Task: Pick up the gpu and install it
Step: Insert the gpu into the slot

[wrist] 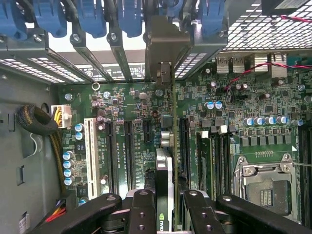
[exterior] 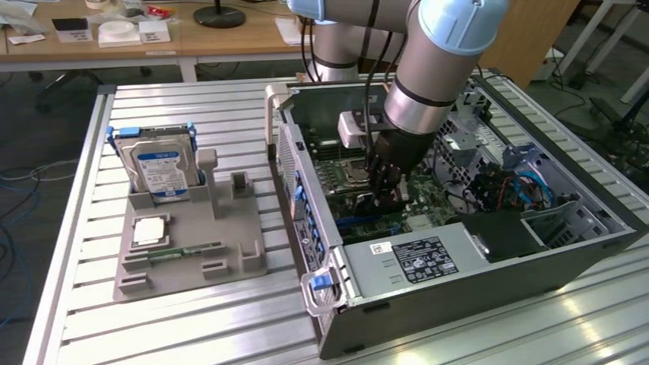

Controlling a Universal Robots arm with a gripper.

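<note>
Your gripper (wrist: 165, 202) pinches the gpu (wrist: 165, 165) inside the PC case (exterior: 436, 262).
Card seemingly at a motherboard (wrist: 122, 107) slot; hard drive (exterior: 157, 171) at the case's nine o'clock, exterior view.

Exterior view: gripper (exterior: 385, 194) is all black and matte. Arm (exterior: 436, 68) above it is a silver-grey tube with a black ring (exterior: 421, 100) round the wrist end. Pale blue joint cap (exterior: 461, 19) at 1 o'clock from the gripper. Black cables (exterior: 371, 34) run along the tube at 12 o'clock. Off-white box (exterior: 352, 129) is mounted on the wrist at 11 o'clock. Wrist view: chunky black finger links (wrist: 141, 214), rounded ends, each with round pivot screws (wrist: 142, 193).
</note>
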